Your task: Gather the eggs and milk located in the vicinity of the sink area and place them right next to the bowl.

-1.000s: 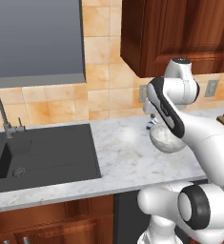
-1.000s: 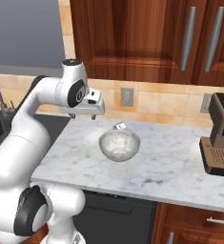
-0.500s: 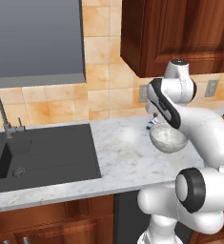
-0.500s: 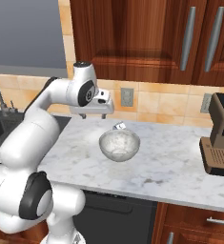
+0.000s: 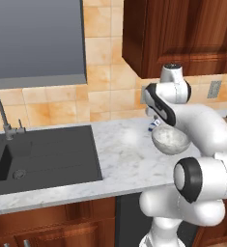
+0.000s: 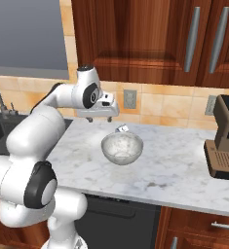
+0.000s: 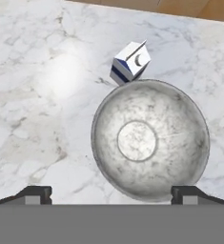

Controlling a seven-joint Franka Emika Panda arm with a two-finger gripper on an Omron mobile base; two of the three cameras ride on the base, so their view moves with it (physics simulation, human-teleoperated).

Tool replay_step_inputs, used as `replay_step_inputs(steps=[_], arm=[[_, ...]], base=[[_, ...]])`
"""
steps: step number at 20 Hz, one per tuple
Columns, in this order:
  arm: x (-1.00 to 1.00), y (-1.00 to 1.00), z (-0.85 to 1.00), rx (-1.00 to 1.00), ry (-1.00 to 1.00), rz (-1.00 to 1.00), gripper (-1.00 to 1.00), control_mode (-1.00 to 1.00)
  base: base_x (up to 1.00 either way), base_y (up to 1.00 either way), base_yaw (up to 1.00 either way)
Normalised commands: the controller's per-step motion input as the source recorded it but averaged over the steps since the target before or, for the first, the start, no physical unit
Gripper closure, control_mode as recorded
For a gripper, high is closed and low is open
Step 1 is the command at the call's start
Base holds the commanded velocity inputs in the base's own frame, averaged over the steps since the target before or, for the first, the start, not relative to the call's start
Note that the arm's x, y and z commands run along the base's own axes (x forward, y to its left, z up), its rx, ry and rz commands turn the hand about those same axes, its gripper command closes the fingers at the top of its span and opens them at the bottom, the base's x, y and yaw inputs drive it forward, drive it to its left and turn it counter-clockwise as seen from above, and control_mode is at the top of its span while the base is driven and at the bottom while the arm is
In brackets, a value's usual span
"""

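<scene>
The silvery speckled bowl point(image 6: 122, 148) point(image 5: 170, 140) point(image 7: 149, 140) stands on the marble counter. A small white and blue milk carton point(image 7: 130, 62) point(image 6: 121, 129) point(image 5: 153, 127) sits just behind its far rim, tilted. My gripper point(image 6: 99, 118) point(image 7: 111, 195) hovers above the counter, a little left of and above the bowl. It points down and is open, with nothing between its fingertips point(image 7: 35, 193). The dark sink point(image 5: 47, 154) with its curved faucet point(image 5: 1, 116) lies far to the left. The eggs are out of view.
A coffee machine point(image 6: 225, 138) stands on the counter at the right end. Dark wood cabinets point(image 6: 150, 34) hang above the bowl, with a wall outlet point(image 6: 129, 98) on the tiled backsplash. Bare marble point(image 5: 124, 154) lies between sink and bowl.
My hand has shifted slightly to the right, closer to the bowl, and the arm's lower links have swung round. The bowl and the milk have not moved.
</scene>
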Motion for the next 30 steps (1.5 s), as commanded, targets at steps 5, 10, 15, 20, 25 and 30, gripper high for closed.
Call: replay_step_inputs(steps=[5, 10, 15, 20, 25, 30], arm=[[0.20, 0.00, -0.21, -0.02, 0.00, -0.09, -1.00, -1.00], [0.18, -0.01, -0.15, 0.00, 0.00, -0.07, -1.00, -1.00], [0.24, -0.07, -0.07, 0.00, 0.00, -0.01, -1.00, -1.00], [0.33, -0.21, -0.19, 0.00, 0.00, 0.00, -1.00, -1.00], [0.29, -0.15, -0.16, 0.01, 0.00, 0.00, -1.00, -1.00], [0.34, -0.06, -0.16, 0.02, 0.00, 0.00, -1.00, -1.00]], base=[[0.00, 0.00, 0.00], [0.00, 0.00, 0.00], [0.00, 0.00, 0.00], [0.00, 0.00, 0.00], [0.00, 0.00, 0.00], [0.00, 0.00, 0.00]])
